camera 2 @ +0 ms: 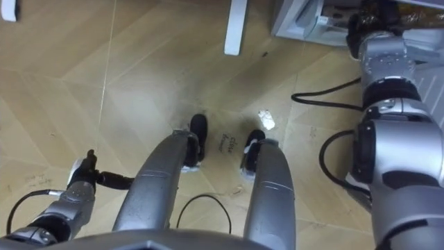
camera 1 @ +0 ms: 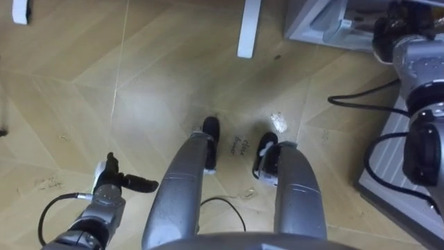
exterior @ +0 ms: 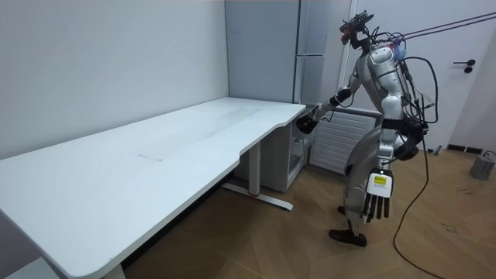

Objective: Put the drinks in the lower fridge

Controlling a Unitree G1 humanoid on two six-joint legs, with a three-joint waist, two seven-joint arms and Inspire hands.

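Where the robot stands: on the floor [camera 1: 139, 83] at the desk [exterior: 155, 147] end, facing the lower fridge [camera 1: 312, 24].
Right hand [exterior: 307, 124]: stretched out to the lower fridge's front. It reads as a dark mass, and its fingers are closed, but whether round something cannot be told.
Left hand [exterior: 377, 203]: hangs beside the thigh with its fingers straight and holds nothing.
Drinks: none can be picked out with certainty. If one is being carried, it would be in the right hand at the fridge mouth, but that cannot be told.
Likely handling: a full bottle or can would be stiff, smooth-sided and fairly heavy for its size. It would be slippery if damp, and a thin can would dent under a hard squeeze.
Where to hold: probably round the middle of the body, thumb opposite the fingers, kept upright. The cap or rim would be a poor hold.
Risk: a drink could knock the fridge's edge on the way in, or tip once set on the shelf.
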